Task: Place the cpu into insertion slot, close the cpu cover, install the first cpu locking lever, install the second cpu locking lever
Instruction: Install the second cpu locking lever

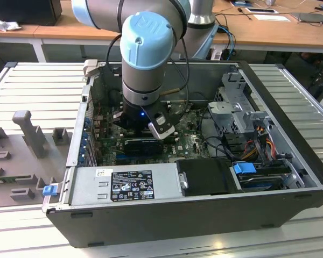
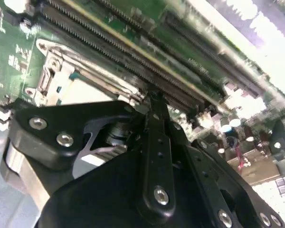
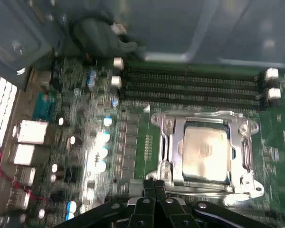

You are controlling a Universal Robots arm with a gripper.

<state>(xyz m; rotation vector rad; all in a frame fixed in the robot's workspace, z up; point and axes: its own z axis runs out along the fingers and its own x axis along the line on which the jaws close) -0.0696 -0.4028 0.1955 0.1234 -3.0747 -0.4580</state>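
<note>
In the first wrist view the cpu (image 3: 205, 154) lies flat in the insertion slot (image 3: 249, 187), its pale metal top showing through the window of the cpu cover (image 3: 174, 142). The silvery cover lies down over the socket. My gripper (image 3: 155, 183) is shut with nothing between its fingers, its tips just off the socket's corner beside long memory slots. In the second wrist view the black fingers (image 2: 156, 123) point at the socket corner (image 2: 61, 76) beside the long memory slots (image 2: 114, 45). In the exterior view the arm (image 1: 148, 54) reaches down into the open computer case.
The case walls (image 1: 280, 97) hem the arm in. A power supply (image 1: 124, 183) sits along the near side and a drive cage with cables (image 1: 242, 118) at the exterior view's right. Capacitors and connectors (image 3: 99, 142) crowd the board beside the socket.
</note>
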